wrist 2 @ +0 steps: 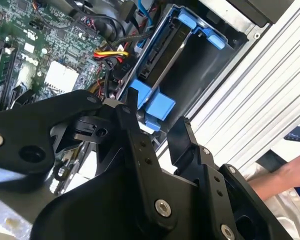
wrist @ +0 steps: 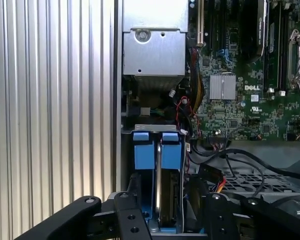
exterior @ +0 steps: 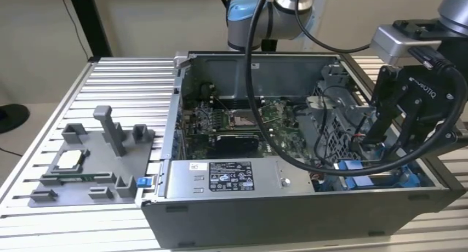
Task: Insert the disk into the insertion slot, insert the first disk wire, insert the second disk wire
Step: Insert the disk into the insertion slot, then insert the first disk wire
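- gripper point(wrist 2: 157, 112): closest thing in both wrist views; black fingers point(wrist 2: 132, 117) clearly spread, gap between the tips open, nothing clamped in it.
- In the exterior view the gripper hangs at middle right of the frame and reaches down into the PC case point(exterior: 292, 219) at its corner on the exterior view's right.
- disk point(wrist: 166, 200): just past the fingertips, standing on edge inside the insertion slot point(exterior: 406, 179). A finger sits on each side of its blue carrier; cannot tell if either touches it.
- Two blue tabs point(wrist: 142, 150) stick out side by side at the disk's end, just beyond the fingertips.
- Red-yellow-black wire bundle point(wrist 2: 110, 54) runs to a black plug next to the disk; cannot tell if it is seated.
- power-supply box point(exterior: 227, 178): grey with a white label, lower centre of the exterior view, along the case's front edge.
- grey fixture tray point(exterior: 95, 164): lower left of the exterior view, on the ribbed metal table point(exterior: 124, 82).
- green motherboard point(exterior: 234, 120): mid-frame, on the case floor.
- robot arm point(exterior: 245, 13): blue-capped joint, top centre, behind the case.
- A person's hand point(wrist 2: 285, 175) shows past the edge of the ribbed table beyond the case wall.
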`<action>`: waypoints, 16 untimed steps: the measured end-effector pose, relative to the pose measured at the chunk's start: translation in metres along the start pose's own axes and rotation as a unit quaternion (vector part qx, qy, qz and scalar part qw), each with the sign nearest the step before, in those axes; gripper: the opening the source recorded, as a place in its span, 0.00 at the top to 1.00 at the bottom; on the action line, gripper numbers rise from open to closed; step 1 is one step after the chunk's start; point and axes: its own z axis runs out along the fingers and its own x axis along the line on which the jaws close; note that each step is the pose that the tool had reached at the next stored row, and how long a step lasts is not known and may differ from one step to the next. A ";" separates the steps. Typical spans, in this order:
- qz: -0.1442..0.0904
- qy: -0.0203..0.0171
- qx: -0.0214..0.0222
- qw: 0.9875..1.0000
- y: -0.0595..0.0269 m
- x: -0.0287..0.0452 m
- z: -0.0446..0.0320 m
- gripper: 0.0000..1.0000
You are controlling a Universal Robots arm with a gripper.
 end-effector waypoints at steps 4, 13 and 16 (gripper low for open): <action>0.000 -0.001 0.000 1.000 -0.0021 -0.0051 0.0022 0.00; 0.023 -0.020 0.000 1.000 -0.0038 -0.0065 0.0076 0.00; 0.035 -0.023 0.000 0.999 -0.0041 -0.0066 0.0090 0.00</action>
